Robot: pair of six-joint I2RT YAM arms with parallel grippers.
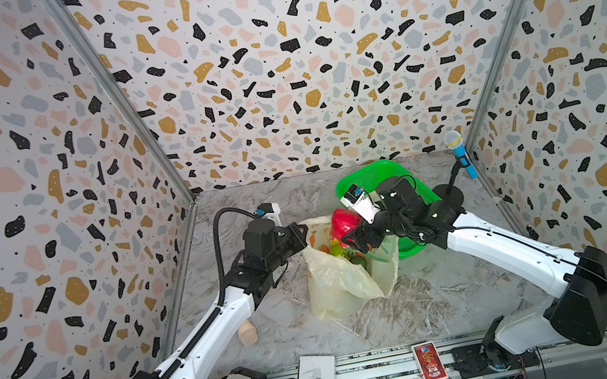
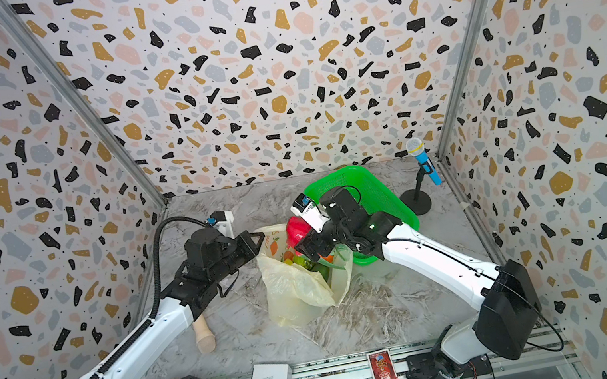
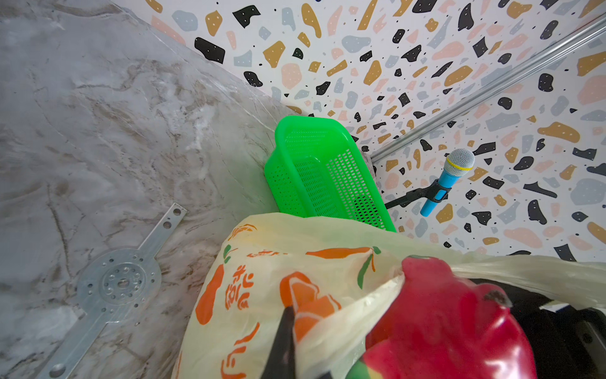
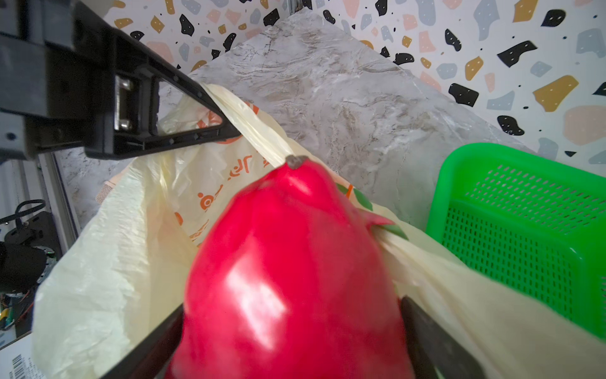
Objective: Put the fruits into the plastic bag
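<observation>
left gripper (image 1: 302,237) clamped on plastic bag (image 1: 335,286) handle at bag's 10 o'clock; right gripper (image 1: 352,238) jaws wide around red-pink fruit (image 4: 288,262) at bag mouth; other fruits (image 1: 336,251) inside; green basket (image 1: 375,175) at bag's 2 o'clock

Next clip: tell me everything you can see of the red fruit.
The red fruit is glossy, smooth, plastic-looking and red-pink. It is egg-shaped, tapering to a small dark stem tip. The right gripper grips it by its wide end, tip pointing away, at the open mouth of the plastic bag. A stretched bag handle passes right by its tip.
</observation>
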